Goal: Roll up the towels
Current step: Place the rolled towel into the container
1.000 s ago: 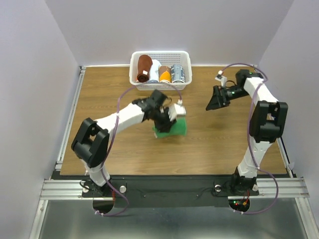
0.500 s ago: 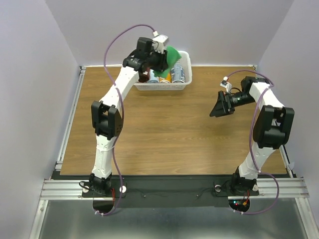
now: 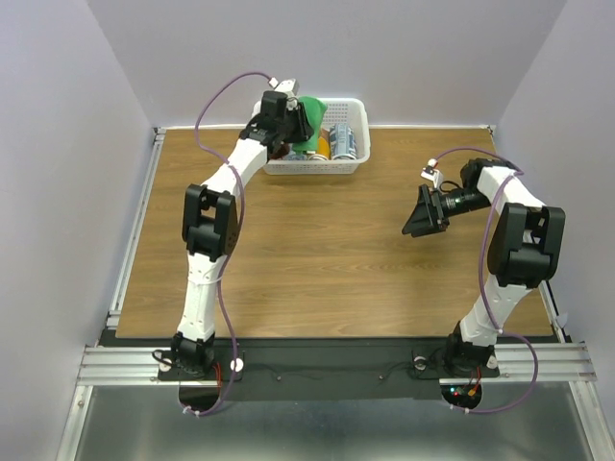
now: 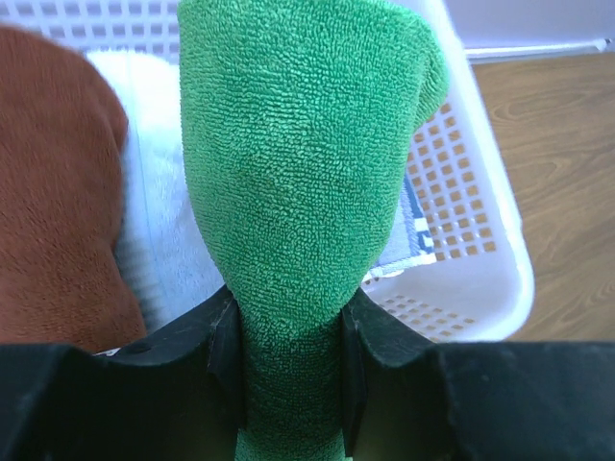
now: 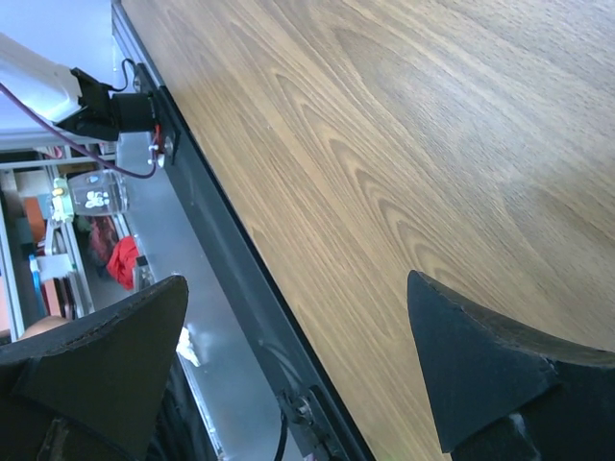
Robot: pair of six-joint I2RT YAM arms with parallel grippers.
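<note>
The rolled green towel (image 4: 303,182) is held over the white basket (image 4: 502,252), the reddish-brown towel (image 4: 58,192) lying rolled inside it.

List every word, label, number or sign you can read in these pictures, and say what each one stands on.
None can be read.
Patterned roll in the basket: grey print, too small to tell whether it holds letters.
Clear box at the left of the right wrist view: blurred marks, unreadable.
Green towel: plain, no label showing.
</note>
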